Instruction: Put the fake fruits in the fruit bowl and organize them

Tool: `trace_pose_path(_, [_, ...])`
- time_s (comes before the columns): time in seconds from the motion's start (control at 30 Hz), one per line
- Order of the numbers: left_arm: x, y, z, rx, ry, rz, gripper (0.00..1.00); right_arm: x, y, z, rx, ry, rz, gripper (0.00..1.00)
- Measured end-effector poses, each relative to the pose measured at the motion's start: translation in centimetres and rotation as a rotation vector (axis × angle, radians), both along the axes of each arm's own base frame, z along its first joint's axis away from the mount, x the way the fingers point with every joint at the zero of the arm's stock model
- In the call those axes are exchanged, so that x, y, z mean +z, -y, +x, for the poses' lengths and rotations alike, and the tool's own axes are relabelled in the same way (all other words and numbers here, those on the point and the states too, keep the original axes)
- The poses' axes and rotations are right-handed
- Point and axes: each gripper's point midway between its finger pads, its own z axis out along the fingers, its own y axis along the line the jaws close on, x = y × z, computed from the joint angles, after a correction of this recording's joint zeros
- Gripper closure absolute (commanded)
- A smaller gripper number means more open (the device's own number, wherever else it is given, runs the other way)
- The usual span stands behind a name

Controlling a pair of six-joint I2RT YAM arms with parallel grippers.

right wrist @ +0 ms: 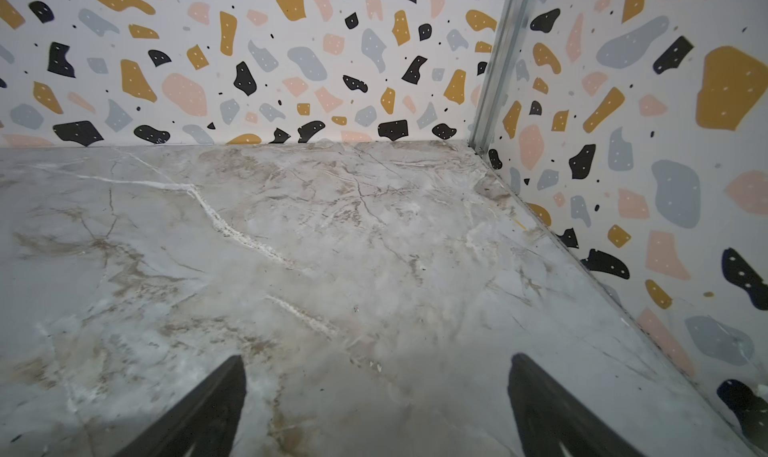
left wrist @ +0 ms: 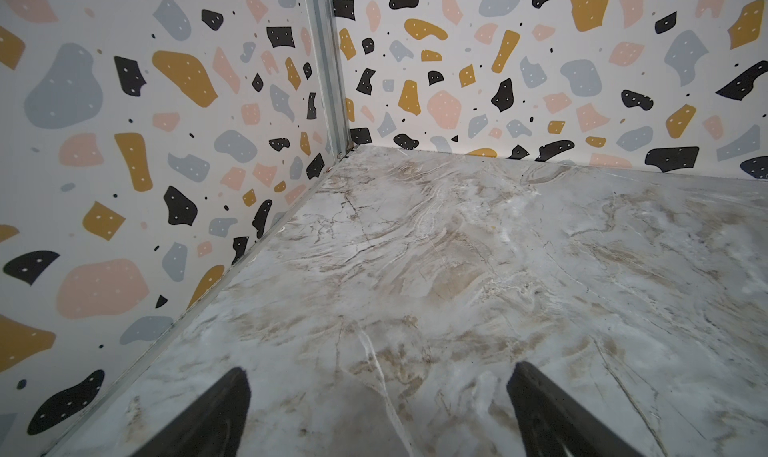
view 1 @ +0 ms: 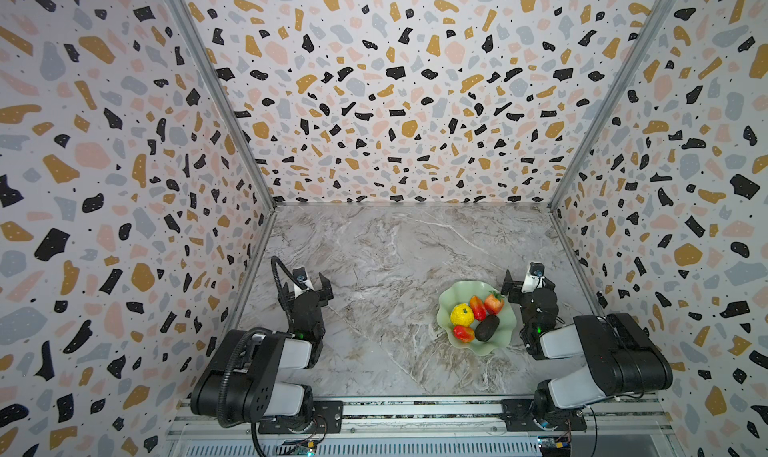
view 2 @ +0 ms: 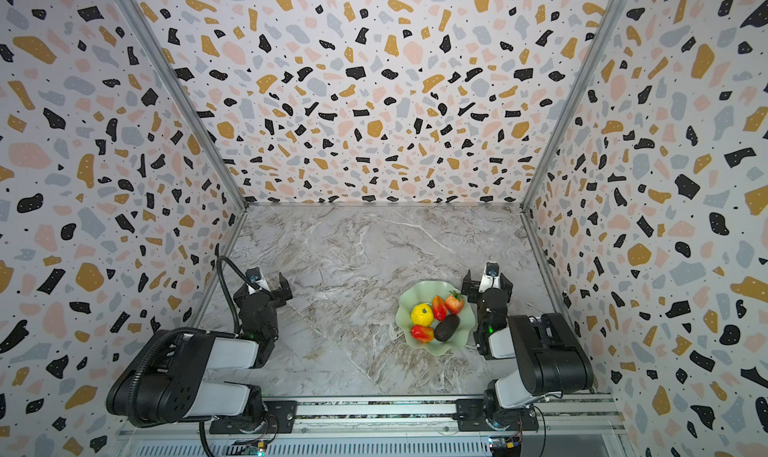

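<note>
The pale mint-green fruit bowl [view 1: 451, 297] [view 2: 409, 299] with its wavy rim sits on the marble table at the right. All the fake fruits lie in it: a bumpy yellow citrus [view 1: 461, 314] [view 2: 422, 314], a dark oval [view 1: 487, 328] [view 2: 446, 327], two red-yellow elongated ones [view 1: 477, 307] [view 1: 463, 333] and a strawberry-like one [view 1: 493, 302] [view 2: 454, 302]. My right gripper [view 1: 528, 283] [view 2: 487, 283] [right wrist: 376, 369] stands open and empty just right of the bowl. Far left of the bowl, my left gripper [view 1: 308, 285] [view 2: 266, 285] [left wrist: 378, 380] is open and empty. Neither wrist view shows the bowl.
Terrazzo-patterned walls close the table on the left, back and right. A metal corner post [left wrist: 328, 64] [right wrist: 494, 60] shows in each wrist view. A rail [view 1: 415, 411] carrying both arm bases runs along the front edge.
</note>
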Motion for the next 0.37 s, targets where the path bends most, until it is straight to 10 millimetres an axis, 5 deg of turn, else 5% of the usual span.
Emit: trace_pose_path(0.37, [0.14, 0.0, 0.03, 0.0, 0.006, -0.001, 0.0, 0.09, -0.17, 0.01, 0.006, 0.002, -0.007, 0.01])
